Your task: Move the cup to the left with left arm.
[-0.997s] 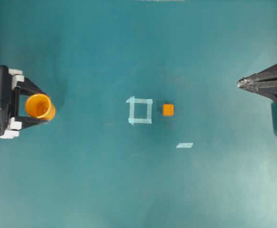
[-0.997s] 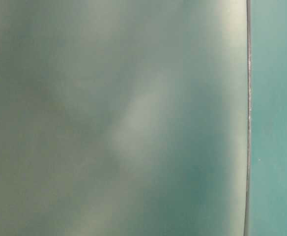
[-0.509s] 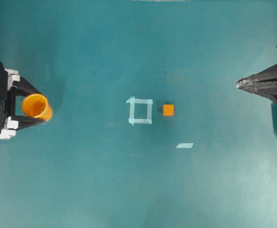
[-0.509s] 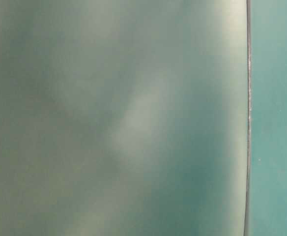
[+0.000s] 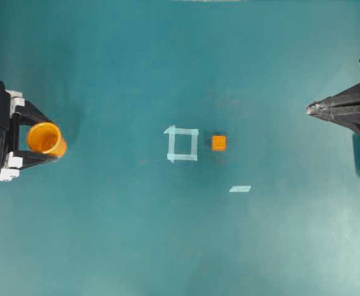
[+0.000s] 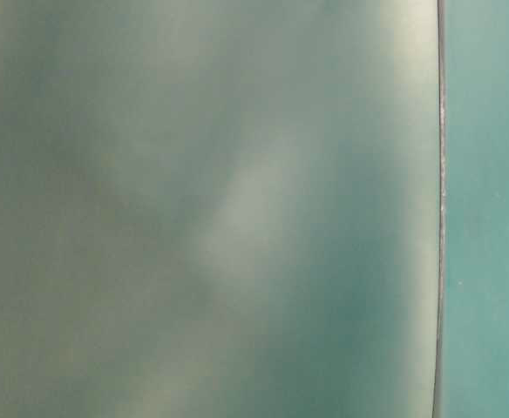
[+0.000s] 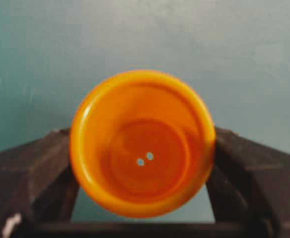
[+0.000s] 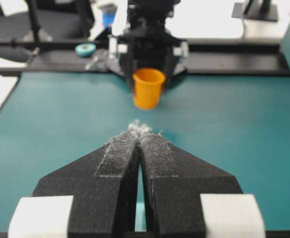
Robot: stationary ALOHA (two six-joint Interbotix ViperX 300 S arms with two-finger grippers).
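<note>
The orange-yellow cup [image 5: 44, 138] is at the far left of the teal table, mouth up, between the two black fingers of my left gripper [image 5: 55, 140]. The left wrist view looks down into the cup [image 7: 141, 148], whose sides press against a finger [image 7: 31, 168] on each side, so the gripper is shut on it. From the right wrist view the cup [image 8: 149, 88] stands upright in front of the left arm; whether it touches the table I cannot tell. My right gripper [image 5: 309, 109] rests at the right edge, shut and holding nothing [image 8: 141, 130].
A small orange cube [image 5: 219, 142] lies right of a pale tape square [image 5: 181, 143] near the table's middle. A short tape strip [image 5: 240, 189] lies below and to the right. The table-level view is a blurred teal surface with no object showing.
The left gripper has drawn a little further left with the cup between its fingers. The right arm, cube and tape marks have not moved.
</note>
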